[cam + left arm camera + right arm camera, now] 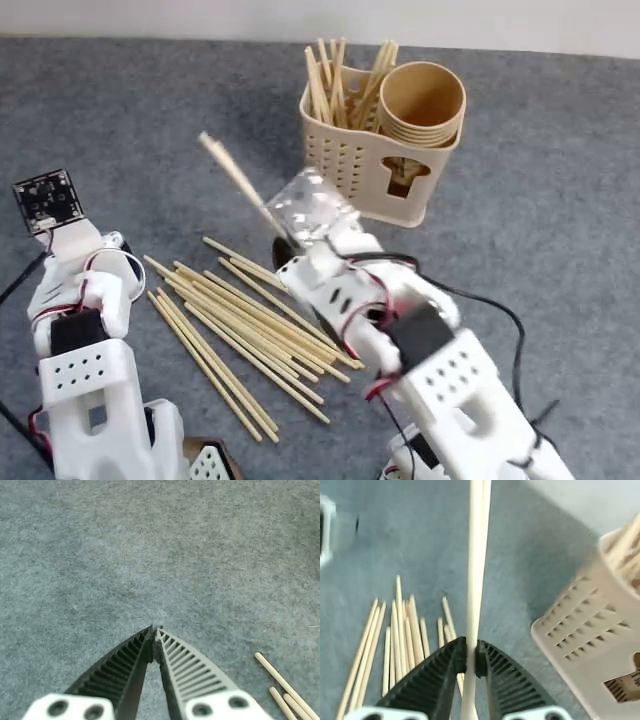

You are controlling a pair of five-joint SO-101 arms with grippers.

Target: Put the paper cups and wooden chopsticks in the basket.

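Observation:
A cream perforated basket (362, 170) stands at the back of the grey mat, with several chopsticks upright in one half and a stack of paper cups (423, 102) in the other. My right gripper (471, 656) is shut on a pair of chopsticks (476, 555), lifted off the mat and slanting up to the left (235, 178), just in front of the basket (590, 630). A pile of wooden chopsticks (240, 325) lies on the mat between the arms. My left gripper (154, 632) is shut and holds nothing, low over bare mat at the left.
The grey mat (560, 230) spreads out to the right of the basket and at the far left. A few chopstick ends (282, 687) lie beside my left gripper. The right arm's cables (500, 320) trail over the mat at the right.

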